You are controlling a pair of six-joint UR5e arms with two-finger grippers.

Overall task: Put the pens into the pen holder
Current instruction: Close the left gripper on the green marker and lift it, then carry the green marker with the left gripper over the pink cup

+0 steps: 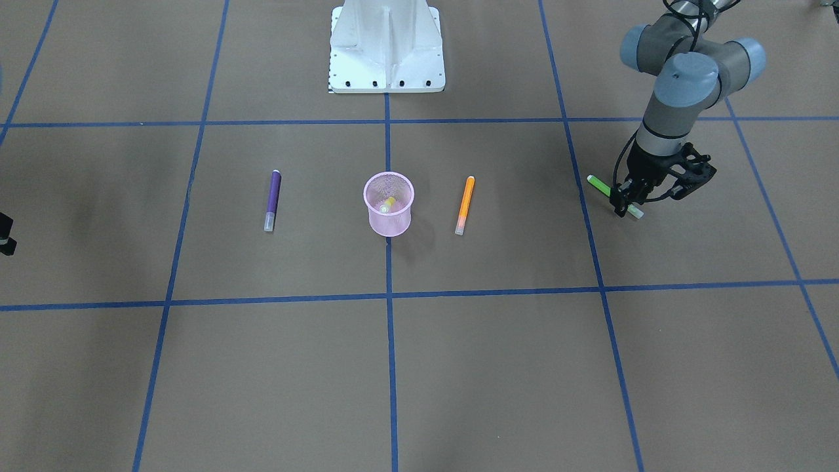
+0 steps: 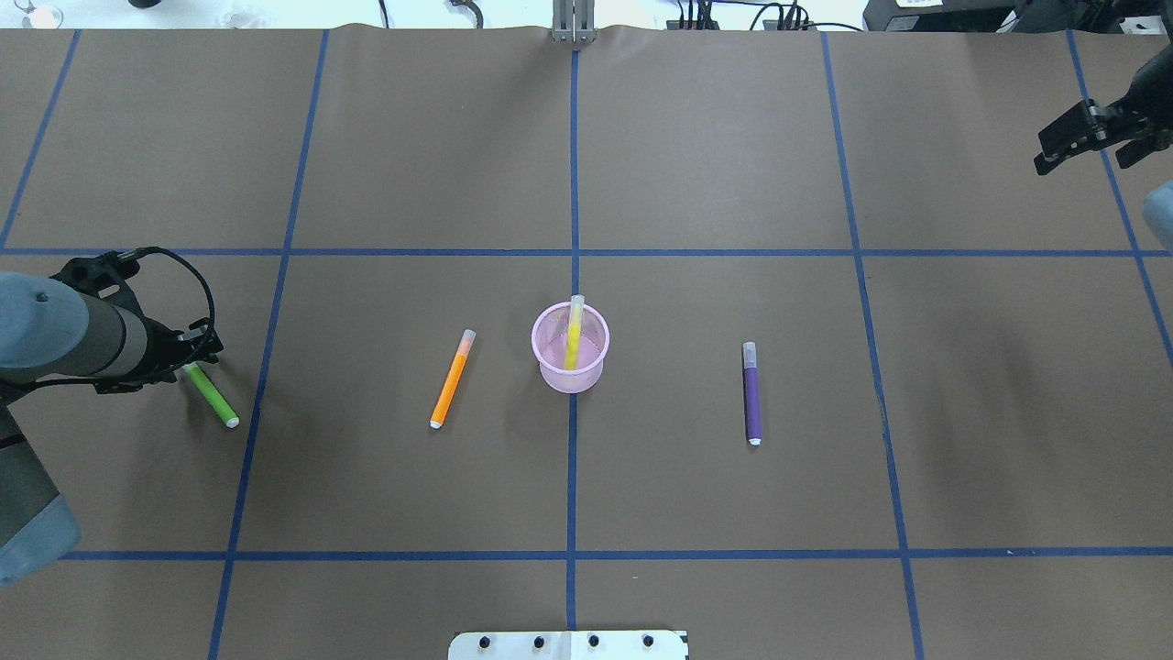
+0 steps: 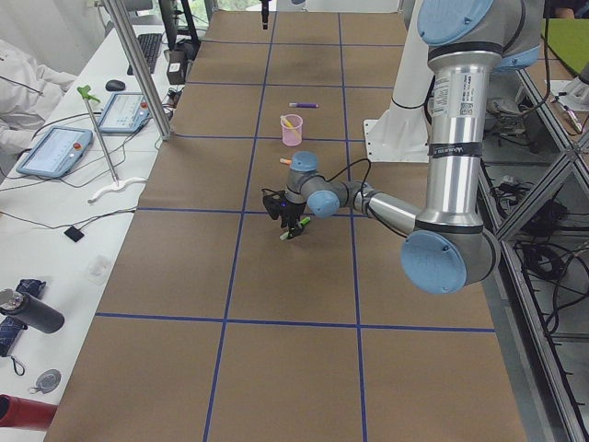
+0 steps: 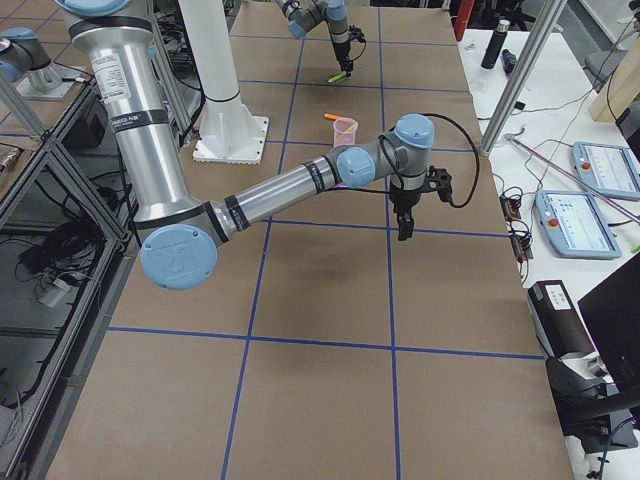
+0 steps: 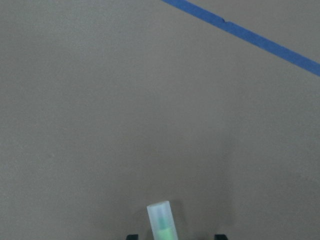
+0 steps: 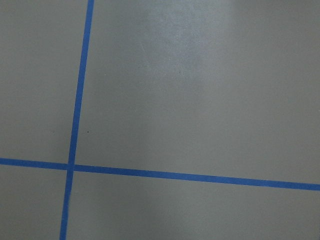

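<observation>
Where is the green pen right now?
In the overhead view the green pen is at the far left, at the left end effector, well left of the orange pen and the pink cup.

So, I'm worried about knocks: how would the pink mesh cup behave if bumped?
The pen holder looks like thin wire mesh, so probably light and easily shoved. The yellow pen leaning on its rim may help it tip.
</observation>
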